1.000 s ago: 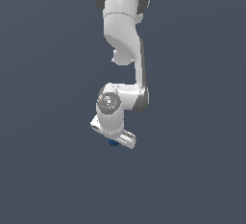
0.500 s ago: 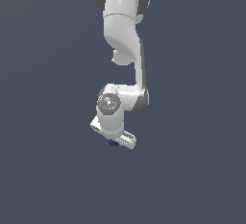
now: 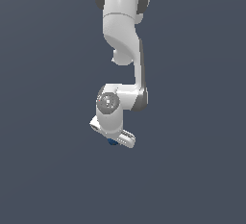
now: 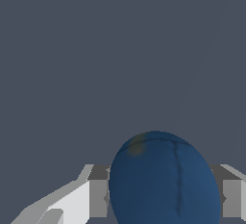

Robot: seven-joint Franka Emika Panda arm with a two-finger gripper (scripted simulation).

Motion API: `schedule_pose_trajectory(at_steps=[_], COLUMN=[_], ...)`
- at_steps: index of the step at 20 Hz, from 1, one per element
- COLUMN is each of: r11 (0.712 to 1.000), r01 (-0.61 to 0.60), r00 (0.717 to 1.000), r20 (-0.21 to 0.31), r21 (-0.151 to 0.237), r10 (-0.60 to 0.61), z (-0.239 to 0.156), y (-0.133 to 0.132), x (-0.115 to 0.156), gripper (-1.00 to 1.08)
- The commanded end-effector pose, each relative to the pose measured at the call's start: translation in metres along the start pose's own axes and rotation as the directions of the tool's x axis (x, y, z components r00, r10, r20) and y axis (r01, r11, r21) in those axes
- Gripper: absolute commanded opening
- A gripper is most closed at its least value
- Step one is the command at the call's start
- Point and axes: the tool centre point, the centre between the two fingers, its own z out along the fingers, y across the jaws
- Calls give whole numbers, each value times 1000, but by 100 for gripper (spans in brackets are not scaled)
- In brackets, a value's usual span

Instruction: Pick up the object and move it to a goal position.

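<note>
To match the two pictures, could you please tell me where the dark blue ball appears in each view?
Exterior view: the dark blue ball is a small patch peeking out under the white pincer, just below the picture's centre.
Wrist view: the ball fills the lower middle, between the pincer's fingers.
Shared landmark: the pincer.

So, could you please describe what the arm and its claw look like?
The arm is glossy white with rounded, bulbous links and dark grey joint caps. The claw is white with grey, blocky fingers. No cables, labels or markings show.
</note>
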Motion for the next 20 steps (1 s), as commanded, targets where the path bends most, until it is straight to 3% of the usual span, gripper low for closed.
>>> schedule_pose_trajectory(at_steps=[1,20], r11=[1000,1000], r01=[-1,-1], r00=[1000,1000], r20=[-1,-1], r21=[0,1], r10=[1,1], z=[-2,-23], y=[6,107], x=[-1,-26], gripper=[-100,-100])
